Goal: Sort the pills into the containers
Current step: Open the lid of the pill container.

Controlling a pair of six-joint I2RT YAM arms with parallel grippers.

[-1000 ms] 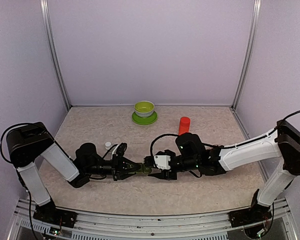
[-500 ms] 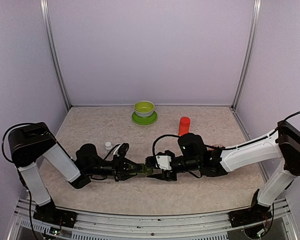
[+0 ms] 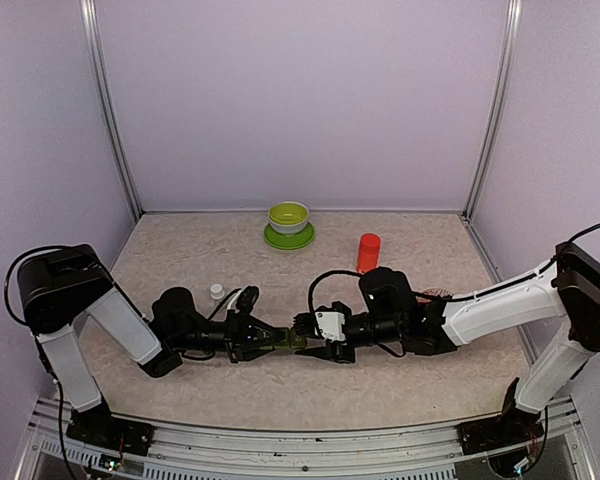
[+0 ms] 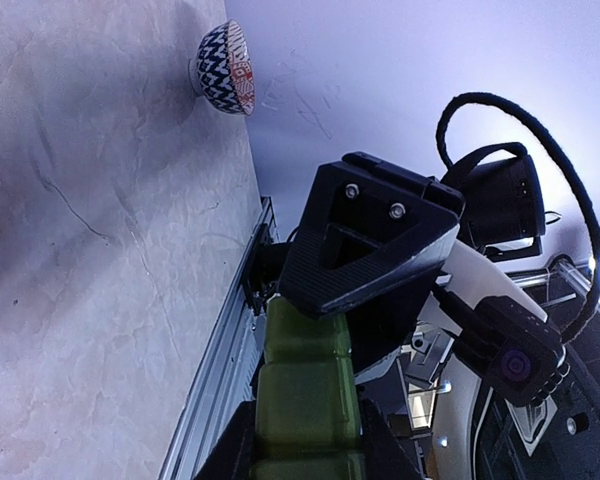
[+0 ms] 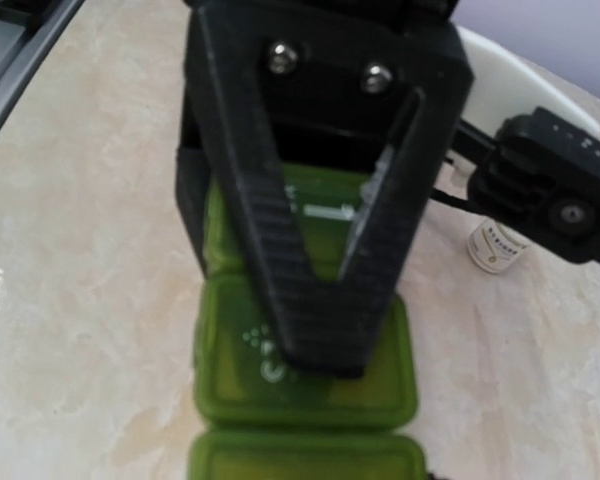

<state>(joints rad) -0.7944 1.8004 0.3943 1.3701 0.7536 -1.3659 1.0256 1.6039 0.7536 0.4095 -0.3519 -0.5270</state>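
The containers (image 3: 288, 340), a dark green strip of joined lidded squares, hang well above the table between the two arms. My left gripper (image 3: 270, 340) is shut on its left part, one finger (image 5: 310, 260) flat on a lid and the other beneath. The left wrist view shows the strip (image 4: 305, 390) running out from between the left gripper (image 4: 305, 445). My right gripper (image 3: 305, 338) stands open with its jaws astride the strip's right end; whether they touch it I cannot tell. One right finger (image 4: 370, 240) covers the far compartment. No pills show in any view.
A lime-green bowl (image 3: 288, 218) on a saucer stands at the back. To its right, in front, stands a red bottle (image 3: 368, 250). A small white bottle (image 3: 216, 291) stands near the left wrist, seen also as the white bottle (image 5: 495, 245). A patterned bowl (image 4: 225, 68) sits beyond the right arm.
The right gripper's jaws have drawn closer together around the strip's end. The left gripper and the strip have stayed nearly still.
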